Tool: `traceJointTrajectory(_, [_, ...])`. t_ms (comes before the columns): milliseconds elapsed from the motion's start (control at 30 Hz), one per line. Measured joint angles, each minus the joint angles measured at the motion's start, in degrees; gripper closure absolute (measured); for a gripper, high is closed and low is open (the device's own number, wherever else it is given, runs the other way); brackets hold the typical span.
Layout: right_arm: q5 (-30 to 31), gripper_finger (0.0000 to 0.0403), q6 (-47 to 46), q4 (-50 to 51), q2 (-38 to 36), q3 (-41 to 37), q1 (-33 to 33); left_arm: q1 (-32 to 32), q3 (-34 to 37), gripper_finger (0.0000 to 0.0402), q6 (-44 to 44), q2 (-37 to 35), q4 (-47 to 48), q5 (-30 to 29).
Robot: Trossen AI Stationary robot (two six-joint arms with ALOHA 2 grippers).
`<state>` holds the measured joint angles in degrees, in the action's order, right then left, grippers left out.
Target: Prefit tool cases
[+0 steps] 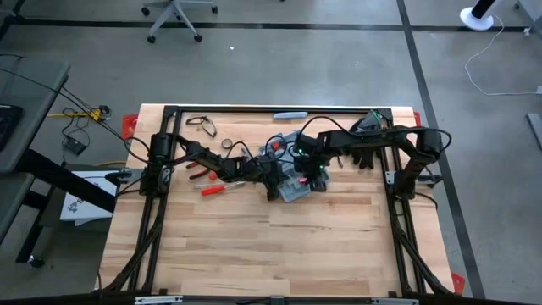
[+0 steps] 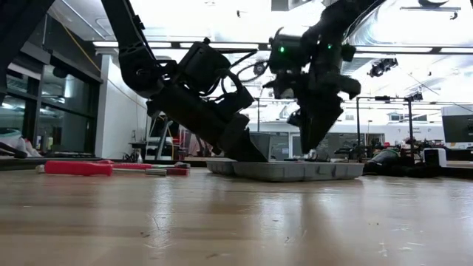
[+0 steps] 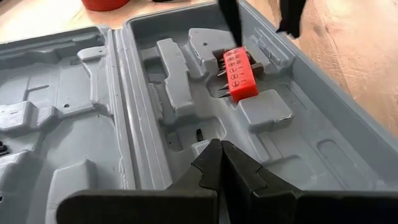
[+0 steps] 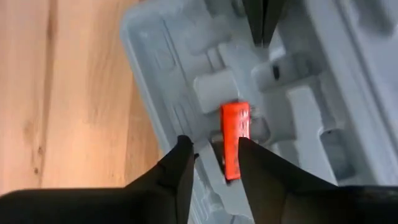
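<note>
One tool case, blue-grey, lies opened flat near the middle of the table, with one red bit holder seated in a moulded recess of one half. The high and low views show two red-handled tools loose on the table left of the case; only the wrist views show the case's interior. The left gripper rests pressed together inside the case, the right gripper hangs spread astride the bit holder, and bare table lies open toward the near edge.
</note>
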<state>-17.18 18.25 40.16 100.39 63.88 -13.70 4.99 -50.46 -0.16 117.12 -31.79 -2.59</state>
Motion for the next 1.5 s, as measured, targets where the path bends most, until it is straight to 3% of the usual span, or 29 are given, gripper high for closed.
traceJointTrajectory(1233, [-6.4, 0.0272, 3.4, -2.1, 8.0, 0.1, -1.8, -0.1, 0.0, 0.0384, 0.4, 0.0, -0.1, 0.6])
traceJointTrajectory(1500, [0.4, 0.0276, -1.8, -4.5, 7.9, 0.1, 0.2, 0.0, 0.0, 0.0384, 0.4, 0.0, 0.0, 0.5])
